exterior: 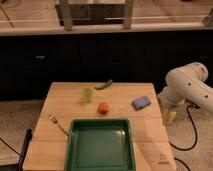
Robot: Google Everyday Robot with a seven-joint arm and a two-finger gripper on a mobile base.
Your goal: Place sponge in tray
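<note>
- The gripper [169, 116] is hanging just past the table's [60, 100] right edge, jaws standing apart and carrying nothing
- The sponge [141, 102] is lying flat near that right edge, well apart from the tray [102, 121], which is sitting at the near edge
- The reach is probably the step in hand: the gripper should be coming down squarely over the sponge, straddling its narrower sides, pinching gently, then lifting clear of the tray's rim and avoiding the fruit [103, 108]
</note>
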